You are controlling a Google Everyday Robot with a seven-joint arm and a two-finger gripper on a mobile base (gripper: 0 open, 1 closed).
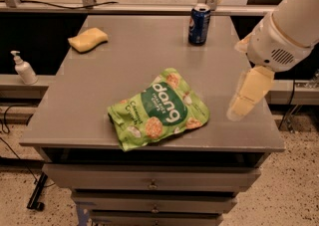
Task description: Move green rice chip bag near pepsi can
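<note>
A: Which step is judged to be in hand?

B: The approach. The green rice chip bag is seen lying flat at the lower centre of the table, untouched. The end effector hangs at the right of the frame, apart from the bag. It is spread open.

A: What is called for next?

B: It should be brought left over the bag, and the bag grasped and carried toward the pepsi can at upper centre-right.

A: Is anything in the way?

B: Nothing is seen between them. A yellow sponge is set at upper left, and a white pump bottle off the table, far left.
</note>
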